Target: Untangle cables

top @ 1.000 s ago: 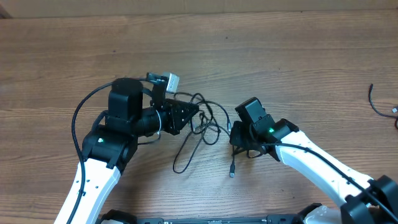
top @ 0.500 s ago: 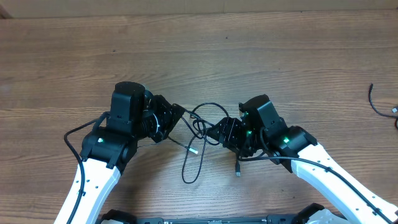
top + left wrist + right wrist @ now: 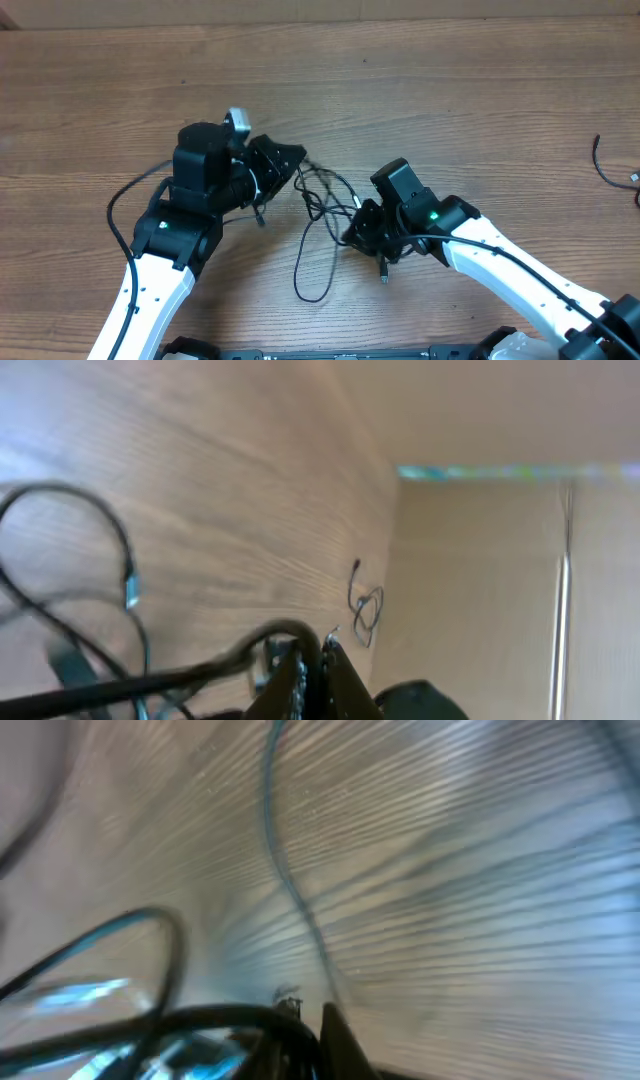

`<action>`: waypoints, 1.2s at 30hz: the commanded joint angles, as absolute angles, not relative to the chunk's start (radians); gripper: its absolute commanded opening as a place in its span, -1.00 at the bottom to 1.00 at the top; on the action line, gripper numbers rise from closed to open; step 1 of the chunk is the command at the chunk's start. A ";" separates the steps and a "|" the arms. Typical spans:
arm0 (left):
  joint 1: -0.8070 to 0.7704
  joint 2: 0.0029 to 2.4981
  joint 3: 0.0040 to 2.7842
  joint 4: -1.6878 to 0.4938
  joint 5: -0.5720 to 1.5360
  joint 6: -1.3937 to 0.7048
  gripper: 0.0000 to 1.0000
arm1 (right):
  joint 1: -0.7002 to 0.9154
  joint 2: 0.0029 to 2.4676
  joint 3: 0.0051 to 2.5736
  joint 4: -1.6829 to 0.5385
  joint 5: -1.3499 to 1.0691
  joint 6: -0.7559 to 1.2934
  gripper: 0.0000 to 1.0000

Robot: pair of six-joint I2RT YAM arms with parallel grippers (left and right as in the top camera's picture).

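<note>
1. The thin black cables [image 3: 316,205] lie about midway across the brown wooden table [image 3: 480,90], nearer its front edge, strung between the two arms.
2. Left gripper [image 3: 296,160] is pressed together, pinching a strand. Right gripper [image 3: 350,232] is clamped too, apparently on another strand, but its wrist view is blurry.
3. My worry: pulling apart might cinch the crossed loops tighter.
4. A strand this thin could also slip free.

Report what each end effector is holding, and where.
Left end effector: shut on the cables, at the tangle's upper-left strand. Right end effector: shut at the tangle's right edge; it holds a strand.
</note>
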State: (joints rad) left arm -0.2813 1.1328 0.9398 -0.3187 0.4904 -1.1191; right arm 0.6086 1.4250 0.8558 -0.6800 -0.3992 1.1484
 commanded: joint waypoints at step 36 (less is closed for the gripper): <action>-0.356 1.162 1.067 -0.706 0.523 -0.244 0.72 | 0.417 1.131 1.029 -0.579 -0.614 0.200 -0.92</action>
State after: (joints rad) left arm -0.3183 1.1355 1.0519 -0.6773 0.7136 -0.2607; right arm 0.4141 1.1992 1.0088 -0.6003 -0.5640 0.2340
